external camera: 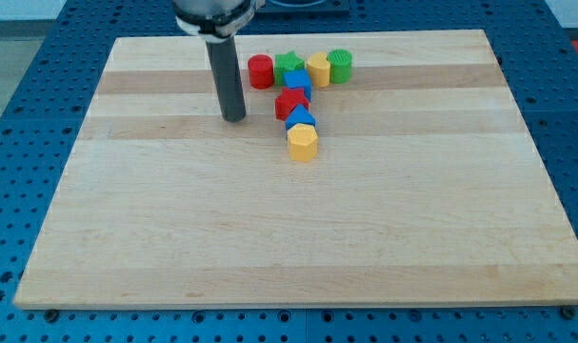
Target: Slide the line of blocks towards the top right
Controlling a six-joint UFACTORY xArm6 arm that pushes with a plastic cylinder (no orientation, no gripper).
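Blocks line (298, 105), 8 pieces, sits on wooden board (269, 238); my tip (233, 118) stands upright just left of red block (290, 103), touching nothing.

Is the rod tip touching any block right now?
No. My tip stands apart, left of the red block, with bare board between.

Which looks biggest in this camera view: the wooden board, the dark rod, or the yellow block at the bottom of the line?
1. Wooden board, by far.
2. Dark rod, ending in my tip, left of the line of blocks.
3. Yellow block, smallest.
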